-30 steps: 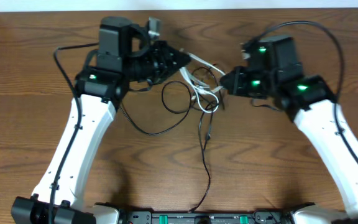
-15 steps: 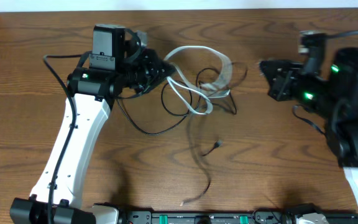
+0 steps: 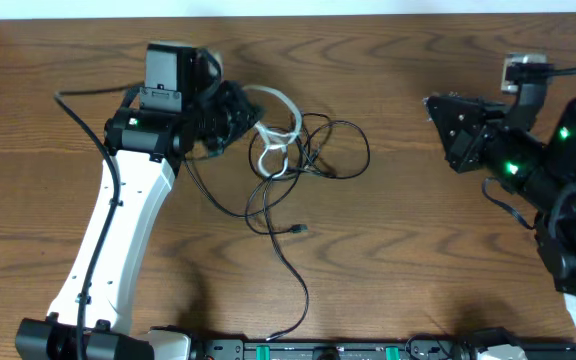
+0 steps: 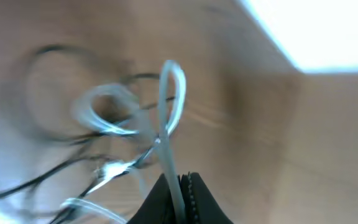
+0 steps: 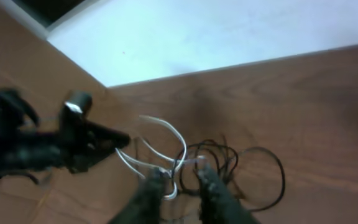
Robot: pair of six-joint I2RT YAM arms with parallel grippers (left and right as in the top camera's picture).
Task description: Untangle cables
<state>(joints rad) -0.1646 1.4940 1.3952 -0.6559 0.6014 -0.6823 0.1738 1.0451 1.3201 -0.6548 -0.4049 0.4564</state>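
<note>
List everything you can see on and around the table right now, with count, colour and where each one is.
white cable: one, white, looped in the tangle at the left-centre of the table, one strand pinched in the left end effector
black cables: count unclear in the tangle, black, knotted with the white one, one strand trailing to the near edge
table: one, brown wood, under everything
back surface: one, white, beyond the table's far edge
left arm: one, white and black, left side
right arm: one, black, right side
left end effector: one, black, shut on the white cable
right end effector: one, black, open, empty, away from the tangle
</note>
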